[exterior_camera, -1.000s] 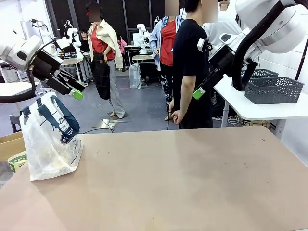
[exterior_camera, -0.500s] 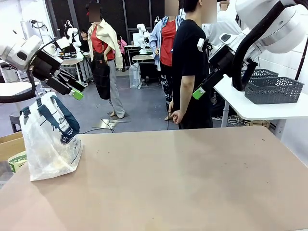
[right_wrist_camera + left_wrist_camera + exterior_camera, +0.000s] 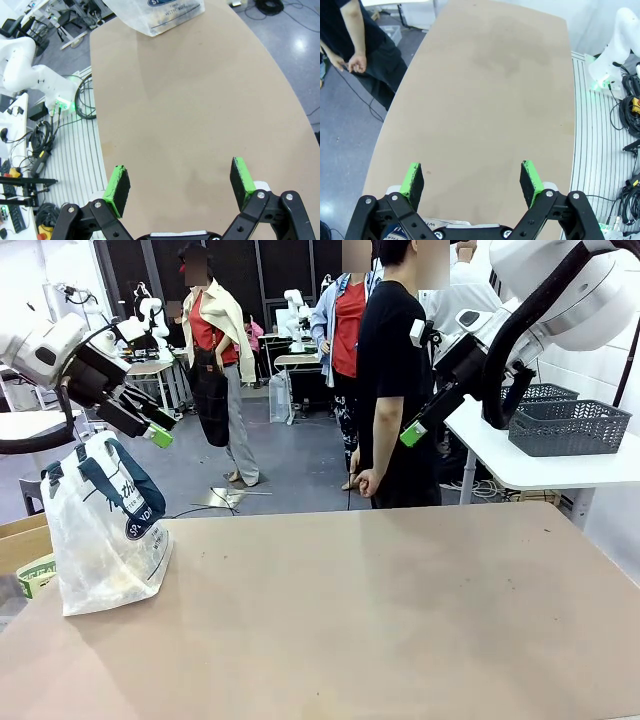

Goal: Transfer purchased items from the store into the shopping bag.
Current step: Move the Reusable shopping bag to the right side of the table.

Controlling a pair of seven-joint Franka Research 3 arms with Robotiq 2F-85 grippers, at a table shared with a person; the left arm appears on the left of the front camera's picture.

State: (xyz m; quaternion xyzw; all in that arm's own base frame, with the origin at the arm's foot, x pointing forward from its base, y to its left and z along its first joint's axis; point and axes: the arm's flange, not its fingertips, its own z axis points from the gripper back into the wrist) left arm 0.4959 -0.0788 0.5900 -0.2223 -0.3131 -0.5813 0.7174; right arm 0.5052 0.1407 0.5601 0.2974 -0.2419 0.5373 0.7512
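Below left tool (image 3: 472,180), spread and empty: bag (image 3: 103,525) on tabletop (image 3: 380,610). Right tool (image 3: 182,185) spread too, raised beside person (image 3: 395,380); baskets (image 3: 568,426) just beyond.

In the front view the worktop (image 3: 380,610) is spread across the lower frame. The shopping bag (image 3: 105,525) is stood upright on its left edge, at the middle left of the frame. The left gripper (image 3: 157,430) is held in the air just above and right of the bag, at the upper left. The right gripper (image 3: 412,430) is held at the upper right of centre, above the far edge. A person (image 3: 392,380) is placed behind the far edge, just left of that gripper. A basket (image 3: 568,426) is set on a side table (image 3: 520,465) at the right, behind the worktop.
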